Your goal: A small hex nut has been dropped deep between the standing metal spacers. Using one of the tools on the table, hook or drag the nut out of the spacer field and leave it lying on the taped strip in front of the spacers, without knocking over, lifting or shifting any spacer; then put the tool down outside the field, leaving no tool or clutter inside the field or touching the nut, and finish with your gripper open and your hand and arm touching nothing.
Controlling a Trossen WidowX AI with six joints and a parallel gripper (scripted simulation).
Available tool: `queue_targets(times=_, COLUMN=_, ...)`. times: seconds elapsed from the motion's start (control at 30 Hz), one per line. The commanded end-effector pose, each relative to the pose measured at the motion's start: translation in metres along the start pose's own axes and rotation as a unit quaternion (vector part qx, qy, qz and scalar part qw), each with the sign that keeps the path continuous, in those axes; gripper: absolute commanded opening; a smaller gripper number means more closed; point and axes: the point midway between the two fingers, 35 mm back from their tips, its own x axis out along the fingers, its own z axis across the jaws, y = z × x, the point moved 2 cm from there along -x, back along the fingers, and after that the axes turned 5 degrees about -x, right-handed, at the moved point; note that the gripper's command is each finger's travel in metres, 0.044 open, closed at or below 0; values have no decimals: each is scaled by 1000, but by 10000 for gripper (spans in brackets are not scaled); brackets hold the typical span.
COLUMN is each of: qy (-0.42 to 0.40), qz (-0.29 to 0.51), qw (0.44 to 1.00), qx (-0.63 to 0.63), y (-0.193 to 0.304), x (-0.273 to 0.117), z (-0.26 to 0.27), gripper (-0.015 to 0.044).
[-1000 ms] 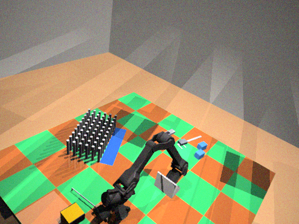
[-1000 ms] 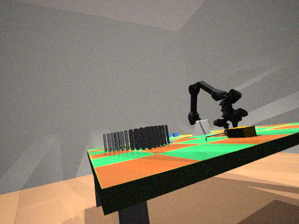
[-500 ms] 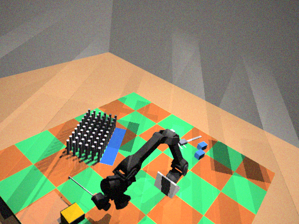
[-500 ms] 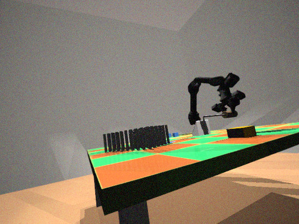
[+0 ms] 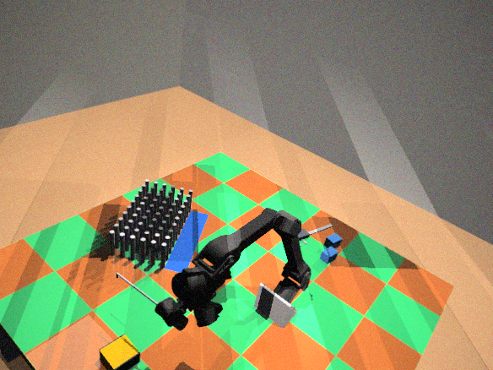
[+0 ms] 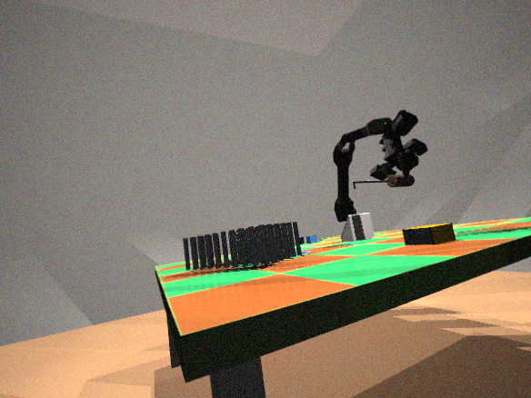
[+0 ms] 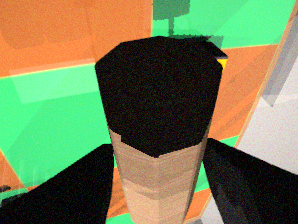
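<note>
My gripper [image 5: 188, 315] [image 6: 397, 175] [image 7: 157, 151] is shut on the wooden handle of a hook tool and holds it above the table. The hook tool [image 5: 137, 289] [image 6: 400, 181] [image 7: 157, 185] has a thin metal rod with a short bent tip. The rod lies roughly level, its tip outside the spacers' near corner in the top view. The dark metal spacers [image 5: 132, 245] [image 6: 264, 245] stand upright in close rows. The blue taped strip [image 5: 186, 245] lies along one side of them. The hex nut cannot be made out among the spacers.
A yellow and black box [image 5: 120, 352] [image 6: 429, 233] sits near the gripper side. A white and dark slanted block [image 5: 283, 313] [image 6: 365, 225] stands by the arm's base. Two blue blocks [image 5: 333, 240] [image 6: 311, 239] and another tool [image 5: 318, 231] lie beyond the arm.
</note>
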Motion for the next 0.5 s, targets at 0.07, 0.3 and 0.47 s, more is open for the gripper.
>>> queue_targets(times=0.07, qy=3, qz=-4, qw=999, qx=50, y=10, x=-6, z=5, gripper=0)
queue_targets(times=0.3, qy=6, qz=-13, qw=986, qx=168, y=32, x=-14, z=19, gripper=0)
queue_targets(times=0.47, qy=7, qz=-20, qw=968, qx=252, y=46, x=-19, z=30, gripper=0)
